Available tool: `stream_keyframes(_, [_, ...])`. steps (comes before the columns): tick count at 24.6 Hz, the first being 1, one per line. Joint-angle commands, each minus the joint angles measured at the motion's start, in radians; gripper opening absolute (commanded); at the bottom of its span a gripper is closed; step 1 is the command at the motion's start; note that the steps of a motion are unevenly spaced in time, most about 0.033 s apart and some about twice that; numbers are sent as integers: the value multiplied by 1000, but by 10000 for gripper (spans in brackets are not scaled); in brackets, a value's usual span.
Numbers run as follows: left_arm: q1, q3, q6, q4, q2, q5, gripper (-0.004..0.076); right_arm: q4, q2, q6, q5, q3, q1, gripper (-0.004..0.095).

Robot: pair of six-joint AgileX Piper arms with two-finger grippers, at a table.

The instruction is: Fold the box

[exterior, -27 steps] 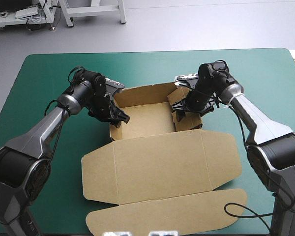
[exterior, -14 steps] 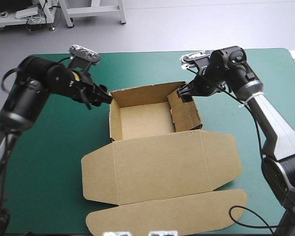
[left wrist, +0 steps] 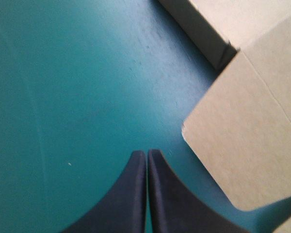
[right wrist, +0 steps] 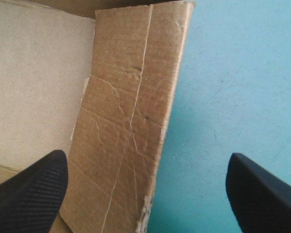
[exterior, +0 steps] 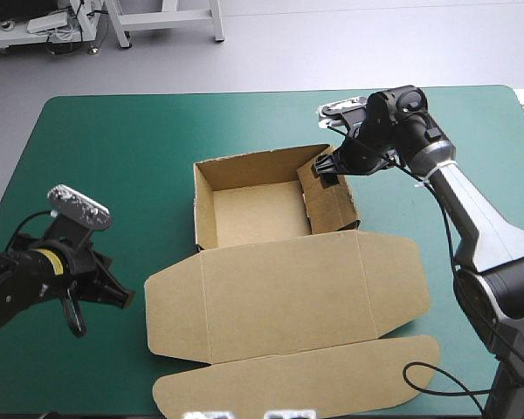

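While over the box (exterior: 279,288) wall, right jaws wide (left jaws together).

The flat teal-green table cover (exterior: 113,131) is one plain colour across the high view, with a few faint pale specks in the left wrist view. The cut-board brown box (exterior: 279,288), at the frame's centre, is plain tan-brown. Its wall (right wrist: 131,121) under the right gripper (right wrist: 145,156) carries pale crease lines and a whitish torn edge. That gripper's black fingers (right wrist: 34,189) show a fine woven grain, while the left gripper (left wrist: 146,155) is smooth black.
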Motion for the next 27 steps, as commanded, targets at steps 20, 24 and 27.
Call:
stream_keyframes(20, [-2,214,-36,-34,-59,-36,-9,-121,132,-112,-77,-276,-202,-18])
stream_keyframes(24, [-2,214,-36,-34,-59,-24,-9,-81,135,-112,-116,-325,-389,-18])
stream_keyframes(27, [-2,214,-36,-34,-59,-20,-9,-81,147,-112,-118,-325,-518,-18])
